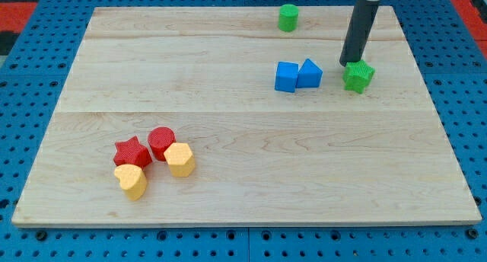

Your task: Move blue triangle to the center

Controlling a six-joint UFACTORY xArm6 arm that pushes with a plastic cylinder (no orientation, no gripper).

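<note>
The blue triangle [310, 73] lies on the wooden board [243, 170] right of the board's centre, touching a blue cube [286, 76] on its left. My tip [347, 62] stands to the right of the blue triangle, a short gap away, right at the upper left edge of a green star [358, 76].
A green cylinder [288, 17] stands near the view's top edge of the board. At the lower left sit a red star [131, 151], a red cylinder [161, 142], a yellow hexagon [180, 159] and a yellow heart-shaped block [132, 181], clustered together.
</note>
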